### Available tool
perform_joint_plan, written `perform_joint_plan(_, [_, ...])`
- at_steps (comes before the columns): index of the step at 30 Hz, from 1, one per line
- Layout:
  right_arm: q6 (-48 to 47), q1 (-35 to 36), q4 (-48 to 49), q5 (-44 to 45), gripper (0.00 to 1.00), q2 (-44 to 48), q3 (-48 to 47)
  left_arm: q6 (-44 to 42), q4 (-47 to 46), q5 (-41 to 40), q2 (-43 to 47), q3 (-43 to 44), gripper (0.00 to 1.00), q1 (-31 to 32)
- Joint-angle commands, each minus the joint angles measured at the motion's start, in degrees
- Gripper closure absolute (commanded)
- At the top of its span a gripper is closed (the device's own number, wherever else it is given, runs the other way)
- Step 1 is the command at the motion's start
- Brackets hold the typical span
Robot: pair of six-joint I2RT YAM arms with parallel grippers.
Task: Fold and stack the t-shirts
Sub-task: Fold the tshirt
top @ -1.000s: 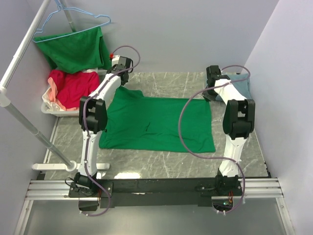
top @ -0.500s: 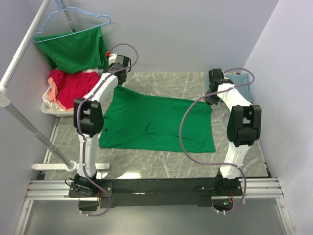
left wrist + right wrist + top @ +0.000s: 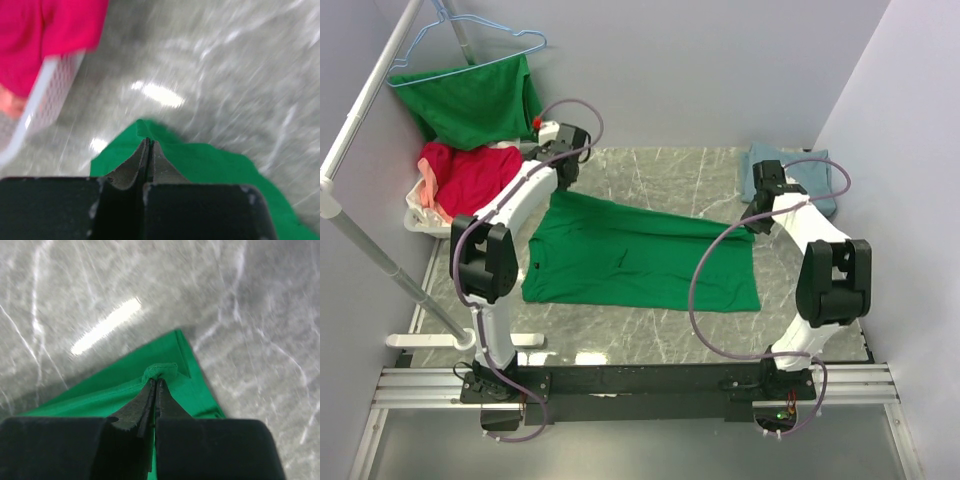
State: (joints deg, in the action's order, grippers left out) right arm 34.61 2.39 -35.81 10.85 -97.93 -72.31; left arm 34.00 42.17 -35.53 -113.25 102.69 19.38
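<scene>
2 corners of green t-shirt (image 3: 640, 255) pinched, far-left in left tool (image 3: 148, 142), far-right in right tool (image 3: 155, 382), both clenched

Top view looks down from behind — wrist views close over the green t-shirt (image 3: 640, 255).

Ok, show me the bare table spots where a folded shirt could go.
Two free strips: the marble between the green shirt and the back wall, and the strip between that shirt and the black rail. Crowded: the basket far left, the blue-grey shirt far right.
</scene>
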Motion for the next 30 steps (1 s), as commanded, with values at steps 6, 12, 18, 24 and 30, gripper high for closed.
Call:
perform_joint_plan(6, [-0.5, -0.5, 3.6, -0.2, 1.00, 7.7, 7.5, 11.8, 6.7, -3.8, 9.9, -13.6, 0.99, 1.5])
perform_joint_plan(12, [-0.3, -0.5, 4.8, -0.8, 1.00, 9.3, 11.6, 17.1, 9.6, -6.0, 13.8, -20.5, 0.99, 1.5])
perform_joint_plan(18, [-0.3, -0.5, 5.7, -1.4, 1.00, 10.5, 15.0, 19.7, 10.8, -6.6, 14.8, -24.1, 0.99, 1.5])
perform_joint_plan(24, [-0.5, -0.5, 5.7, -1.9, 0.90, 11.0, 18.3, 23.3, 12.4, -5.9, 14.7, -28.2, 0.99, 1.6])
perform_joint_plan(30, [0.3, 0.0, 5.1, -2.6, 0.59, 15.5, 23.2, 25.8, 11.3, -4.0, 15.4, -33.1, 0.93, 1.9])
